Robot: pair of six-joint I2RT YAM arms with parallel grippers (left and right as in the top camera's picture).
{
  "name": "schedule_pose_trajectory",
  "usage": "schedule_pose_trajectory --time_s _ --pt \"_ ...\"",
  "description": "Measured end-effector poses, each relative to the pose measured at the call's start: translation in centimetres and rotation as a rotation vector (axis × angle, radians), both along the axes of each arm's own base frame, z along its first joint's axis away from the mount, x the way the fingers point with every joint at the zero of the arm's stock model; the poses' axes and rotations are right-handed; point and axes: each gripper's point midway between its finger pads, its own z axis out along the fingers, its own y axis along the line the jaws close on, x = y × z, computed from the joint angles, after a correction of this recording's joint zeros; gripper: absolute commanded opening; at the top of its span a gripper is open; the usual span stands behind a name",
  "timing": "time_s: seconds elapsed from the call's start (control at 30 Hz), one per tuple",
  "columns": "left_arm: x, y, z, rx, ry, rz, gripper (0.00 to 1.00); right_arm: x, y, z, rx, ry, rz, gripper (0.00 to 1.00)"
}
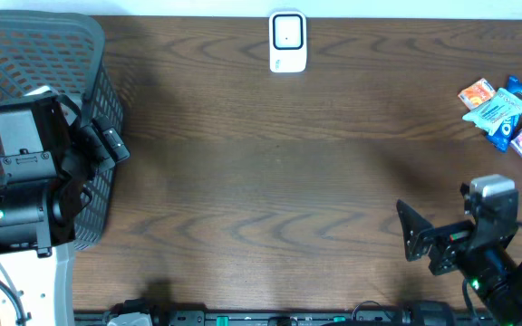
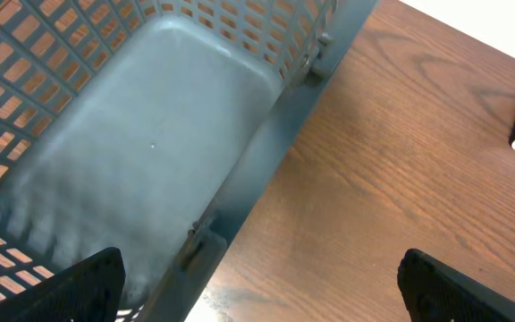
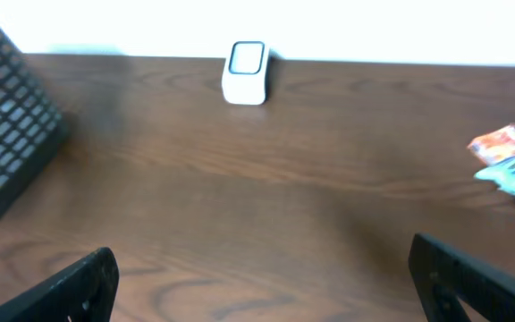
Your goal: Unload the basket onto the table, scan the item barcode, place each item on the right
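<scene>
L end effector (image 2: 271,286) and R end effector (image 3: 275,282) wide, empty; risk: packets (image 1: 497,113) overlap, so grab may take two or hide barcode from scanner (image 1: 287,42).

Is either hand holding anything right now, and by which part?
Nothing is held. The left hand is open over the edge of the basket; the right hand is open above the table.

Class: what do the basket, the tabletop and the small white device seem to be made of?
Basket: probably moulded grey plastic, matte, with lattice walls. Tabletop: dark wood or wood-look laminate, showing grain. White device: likely smooth plastic casing.
</scene>
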Motion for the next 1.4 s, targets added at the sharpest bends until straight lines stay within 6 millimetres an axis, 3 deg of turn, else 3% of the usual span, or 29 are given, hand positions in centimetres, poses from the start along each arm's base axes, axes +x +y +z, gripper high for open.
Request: schedule_pose_trajectory --time_s 0.27,0.53,0.63,1.0,1.4 --pt "0.0 0.0 0.0 0.0 0.0 0.0 0.98 1.8 -0.7 -2.3 -0.107 -0.252 -0.01 0.99" --pt "0.0 0.0 0.0 0.0 0.001 0.0 0.98 4.0 -0.8 -6.7 -0.119 -0.456 -0.029 0.99" --pt "0.0 0.0 0.0 0.0 0.0 0.0 0.98 4.8 -1.5 -9.0 -0.073 -0.464 -0.092 0.99" --pt "0.0 0.0 0.0 0.0 0.001 0.0 0.98 6.2 -3.4 -11.9 -0.021 -0.517 -0.229 0.99" --pt "0.0 0.0 0.0 0.0 0.0 0.0 0.98 6.7 -5.4 -15.7 -0.019 -0.423 -0.354 0.99"
